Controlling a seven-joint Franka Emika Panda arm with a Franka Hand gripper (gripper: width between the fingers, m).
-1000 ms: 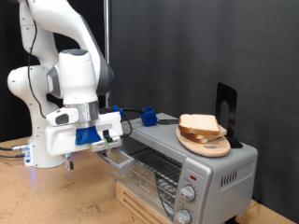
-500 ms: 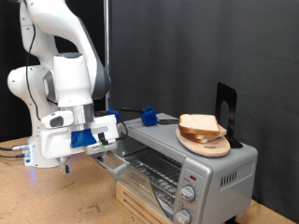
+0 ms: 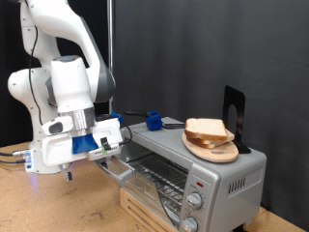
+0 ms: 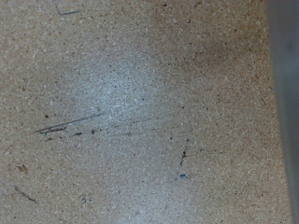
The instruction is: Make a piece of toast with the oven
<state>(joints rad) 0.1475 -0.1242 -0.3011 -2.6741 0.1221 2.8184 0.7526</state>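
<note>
The oven (image 3: 217, 179) is a silver toaster oven on the exterior view's right, its door (image 3: 118, 166) swung down and open towards the left, with the wire rack (image 3: 154, 179) showing inside. Two slices of bread lie stacked on a round wooden plate (image 3: 214, 152) on top of the oven. My gripper (image 3: 120, 136), with blue parts on the hand, hovers just above the open door's edge, left of the oven. Nothing shows between its fingers. The wrist view shows only speckled tabletop (image 4: 121, 112) and a grey strip (image 4: 286, 93) along one edge; no fingers appear there.
Two round knobs (image 3: 197, 201) sit on the oven's front. A blue object (image 3: 153, 120) and a black stand (image 3: 233, 111) are on the oven's top. The oven rests on a wooden board (image 3: 145, 208). Cables (image 3: 12, 155) run along the table at the left.
The arm and hand have shifted a little to the exterior view's left, away from the oven opening. The bread and plate have not moved.
</note>
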